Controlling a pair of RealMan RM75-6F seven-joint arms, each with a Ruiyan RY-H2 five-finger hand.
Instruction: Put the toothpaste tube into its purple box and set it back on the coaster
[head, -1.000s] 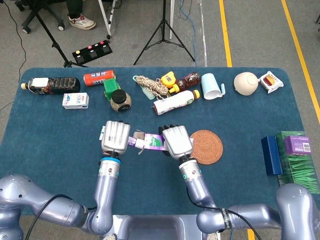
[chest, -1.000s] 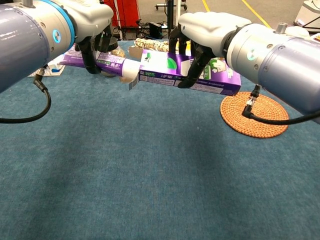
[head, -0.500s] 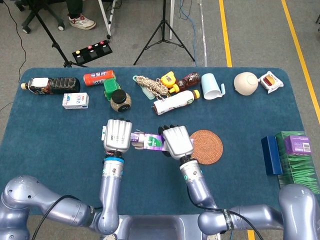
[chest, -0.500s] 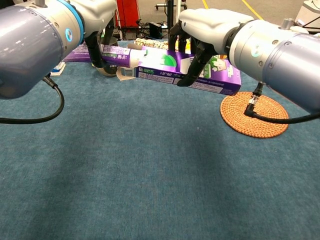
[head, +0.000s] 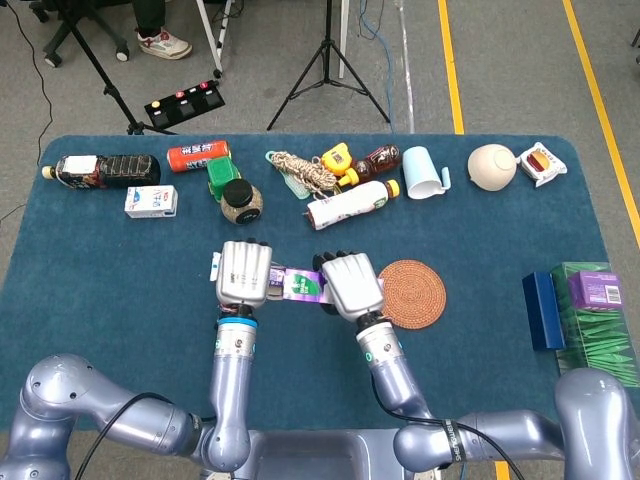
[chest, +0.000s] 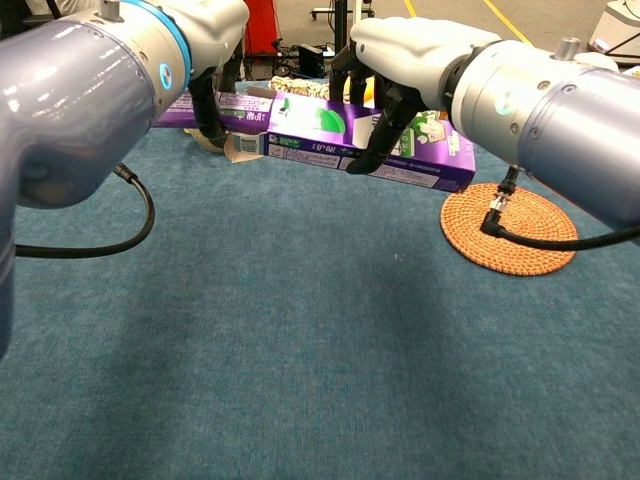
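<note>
Over blue table (head: 120, 270), toothpaste tube (chest: 215, 110) partway inside purple box (chest: 340, 135).

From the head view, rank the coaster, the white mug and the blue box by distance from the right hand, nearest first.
Measured from the right hand:
1. Coaster, just beside the hand on the table.
2. White mug, in the back row, lying on its side.
3. Blue box, near the table's far right edge.

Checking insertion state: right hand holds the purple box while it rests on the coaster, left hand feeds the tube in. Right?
Not quite. The purple box is held beside the coaster, not resting on it; the chest view shows this. The right hand holds it, and the left hand feeds the tube.
</note>
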